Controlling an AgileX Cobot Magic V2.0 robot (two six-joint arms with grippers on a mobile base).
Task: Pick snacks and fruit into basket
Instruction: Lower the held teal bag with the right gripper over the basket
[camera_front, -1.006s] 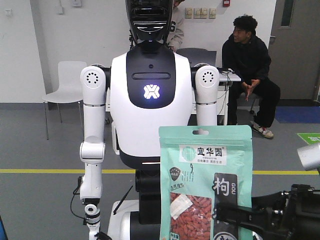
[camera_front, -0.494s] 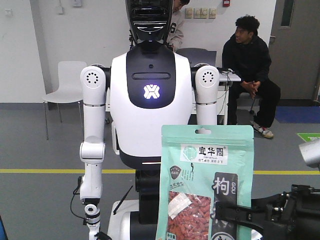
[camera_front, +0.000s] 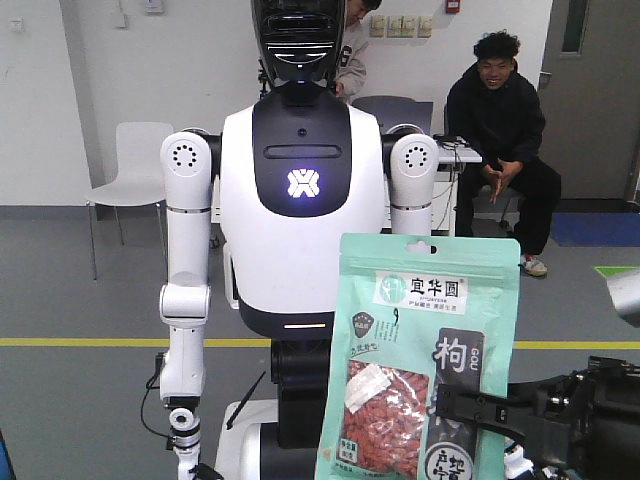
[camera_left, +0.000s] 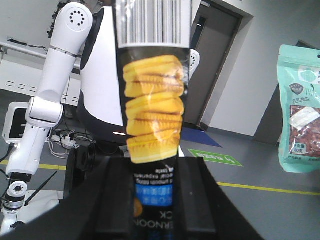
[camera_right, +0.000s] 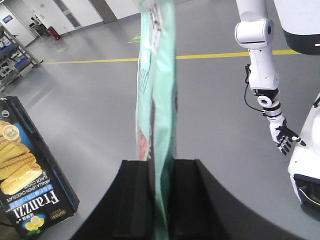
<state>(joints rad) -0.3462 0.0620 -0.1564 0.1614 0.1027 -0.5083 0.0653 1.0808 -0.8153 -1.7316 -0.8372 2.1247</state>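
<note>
Now right tool (camera_right: 159, 172) pinches flat mint pouch (camera_front: 400, 330) — left tool (camera_left: 154, 172), black carton (camera_left: 152, 115).

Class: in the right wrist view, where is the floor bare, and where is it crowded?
Bare grey floor lies between the biscuit box at left and the white humanoid's arm at right, crossed by a yellow line. Crowded: centre, where the right end effector clamps the snacks.

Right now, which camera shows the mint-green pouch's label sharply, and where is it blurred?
Front view: the snacks pouch is sharp, its label characters legible. Left wrist view: small at the right edge, print soft; the close wafer box looks slightly soft. Right wrist view: pouch edge-on and soft, label unreadable.
</note>
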